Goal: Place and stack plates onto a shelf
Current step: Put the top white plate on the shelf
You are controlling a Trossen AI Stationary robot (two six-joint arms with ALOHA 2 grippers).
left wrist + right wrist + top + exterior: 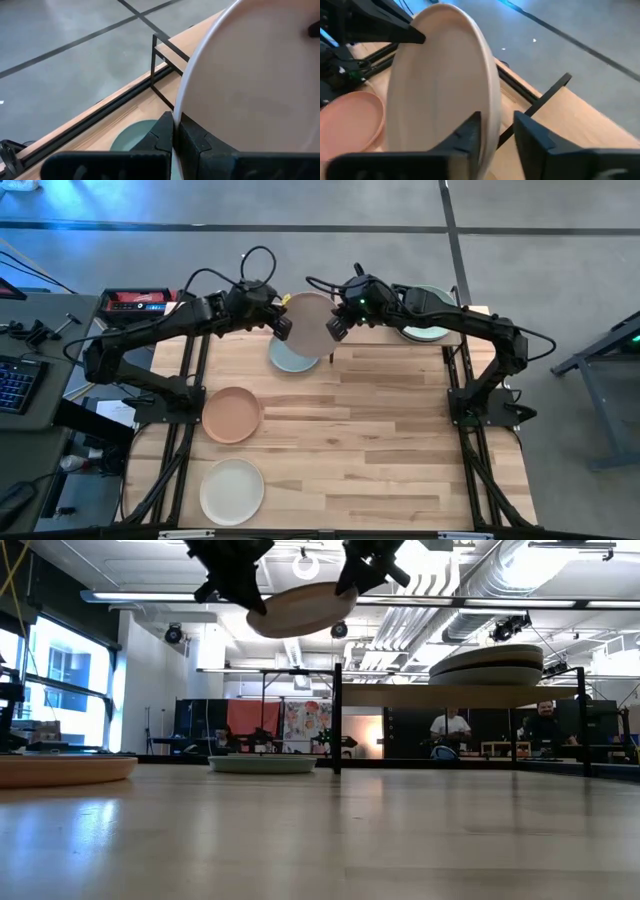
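— While the left gripper (173,131) has its fingers clamped tight on one rim of the beige plate (308,324), the right gripper (496,131) sits at the opposite rim with its fingers straddling the edge and a gap showing on one side. A handover in mid-air, would you say?

— That's my reading. The plate hangs between the two grippers, well above the table (380,440), at the near end of the shelf (455,696). From low down it tilts slightly.

— So what makes this step go well?

— The right fingers should close fully on the rim before the left ones let go. Right now I wouldn't trust that side to carry it alone; one finger is off the plate.

— And if the left lets go early?

— The plate could swing or drop onto the light blue plate (290,356) lying on the table below it.

— Where does it go after that?

— Probably onto the shelf. A stack of plates (487,665) already sits at the far end, a mint green one (425,330) showing from above. The right arm needs to keep the plate level and clear the black posts.

— What's left?

— The terracotta plate (232,414) and the cream plate (232,491) wait on the table's left side, well apart from the shelf.
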